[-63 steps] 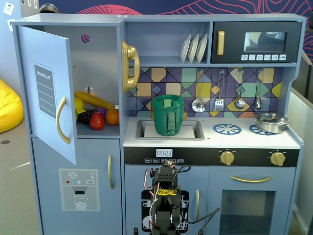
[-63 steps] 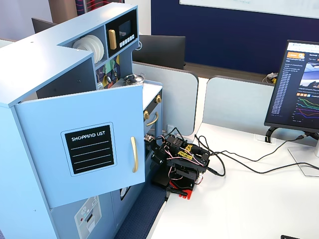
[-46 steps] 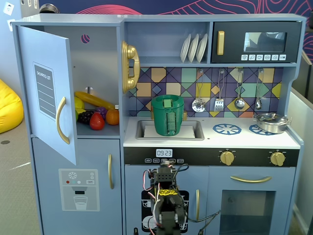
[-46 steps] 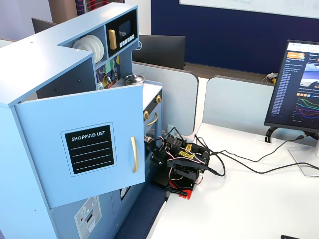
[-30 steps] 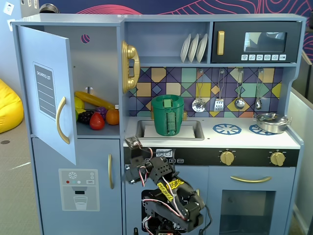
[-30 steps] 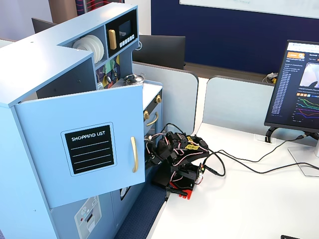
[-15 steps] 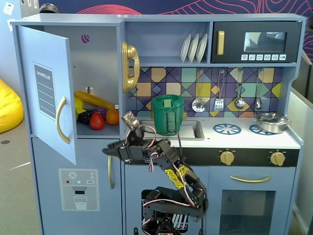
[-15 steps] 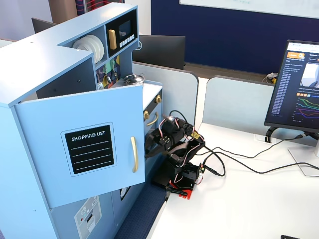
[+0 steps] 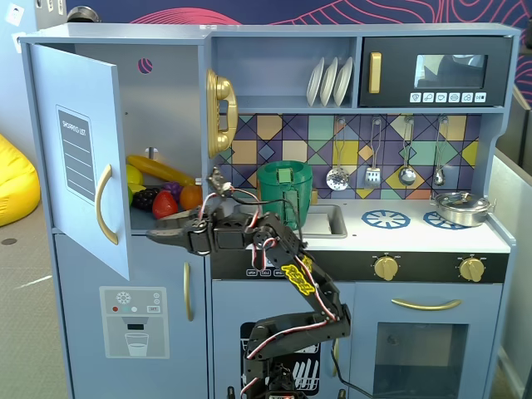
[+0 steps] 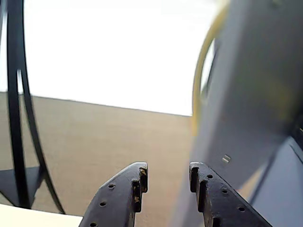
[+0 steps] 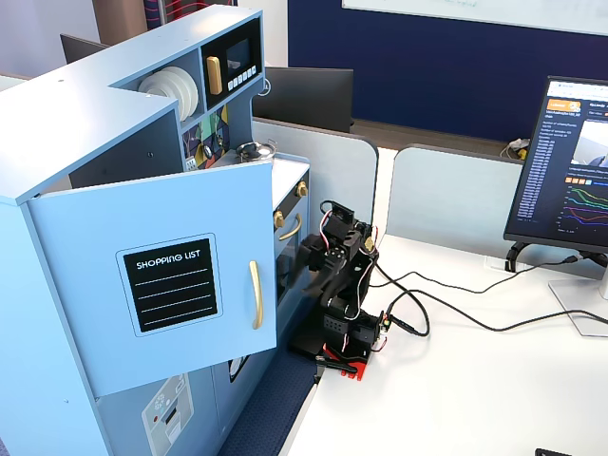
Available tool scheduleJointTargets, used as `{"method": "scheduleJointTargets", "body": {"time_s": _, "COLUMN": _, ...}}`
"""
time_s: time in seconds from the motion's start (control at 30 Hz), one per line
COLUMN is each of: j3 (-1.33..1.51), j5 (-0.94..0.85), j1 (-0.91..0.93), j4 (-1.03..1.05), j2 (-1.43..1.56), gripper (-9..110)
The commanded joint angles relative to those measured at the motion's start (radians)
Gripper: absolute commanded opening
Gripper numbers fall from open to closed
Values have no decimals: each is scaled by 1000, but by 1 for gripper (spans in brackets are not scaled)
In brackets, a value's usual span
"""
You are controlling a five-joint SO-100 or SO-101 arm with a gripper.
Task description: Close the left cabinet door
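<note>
The left cabinet door (image 9: 79, 91) is light blue with a black "SHOPPING LIST" label and a curved gold handle (image 9: 103, 204). It stands swung open, and both fixed views show its outer face (image 11: 152, 218). My gripper (image 9: 155, 235) points left in a fixed view, with its tips just right of the door's free edge, level with the handle's lower end. In the wrist view my gripper (image 10: 167, 174) is open with nothing between the fingers. There the blurred door (image 10: 255, 94) and its handle (image 10: 200, 71) fill the right side, close to the right finger. I cannot tell whether they touch.
Toy fruit (image 9: 165, 204) and a banana (image 9: 156, 169) lie inside the open cabinet. A gold phone (image 9: 220, 112) hangs beside it. A door with a dispenser graphic (image 9: 133, 320) is below. A green pot (image 9: 284, 184) sits behind the arm. Cables (image 11: 446, 318) and a monitor (image 11: 570, 161) are on the white desk.
</note>
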Motion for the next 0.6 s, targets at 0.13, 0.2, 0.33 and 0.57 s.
{"method": "scheduleJointTargets", "body": {"time_s": 0.13, "j3": -109, "j5": -26, "j1": -109, "j4": -155, "j2": -166, "gripper": 0}}
{"method": "scheduleJointTargets", "body": {"time_s": 0.2, "j3": -132, "j5": -28, "j1": -126, "j4": -184, "j2": -219, "gripper": 0}}
{"method": "scheduleJointTargets", "body": {"time_s": 0.33, "j3": -198, "j5": 8, "j1": -135, "j4": -249, "j2": -333, "gripper": 0}}
{"method": "scheduleJointTargets", "body": {"time_s": 0.57, "j3": -227, "j5": 35, "j1": -109, "j4": -310, "j2": -420, "gripper": 0}}
